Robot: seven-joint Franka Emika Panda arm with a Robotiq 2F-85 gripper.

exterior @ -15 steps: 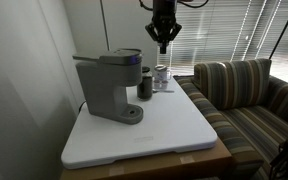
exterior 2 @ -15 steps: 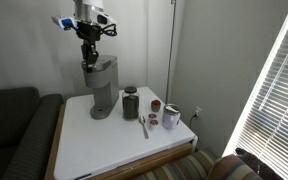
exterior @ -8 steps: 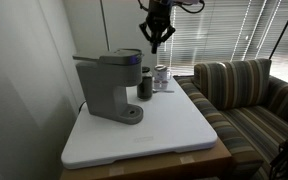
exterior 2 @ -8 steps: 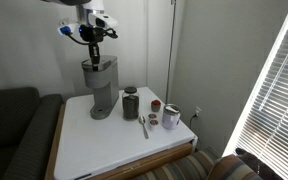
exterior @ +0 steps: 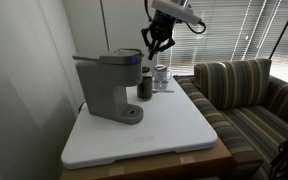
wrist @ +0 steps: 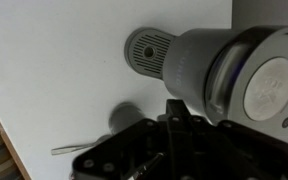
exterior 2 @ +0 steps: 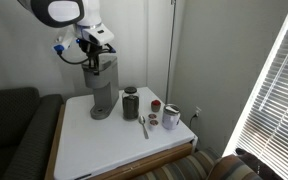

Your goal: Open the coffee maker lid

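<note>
Blocky gray pod coffee maker [exterior: 106, 88] at wall-side edge of white worktop [exterior: 154, 135], rounded gray lid [exterior: 109, 57] down. Black gripper [exterior: 151, 47] hangs above, apart, its opening indiscernible. Small dark jar [exterior: 145, 86] beside.

The robot's dark fingers [exterior 2: 92, 61] point down beside the gray rounded lid [exterior 2: 103, 64] of the tall matte gray coffee maker [exterior 2: 102, 90]; whether they touch it cannot be told. Lower, toward the window from the fingers, a dark cylindrical jar [exterior 2: 131, 103], a metal spoon [exterior 2: 144, 126] and a white mug [exterior 2: 171, 117] sit on the white worktop [exterior 2: 94, 148].
</note>
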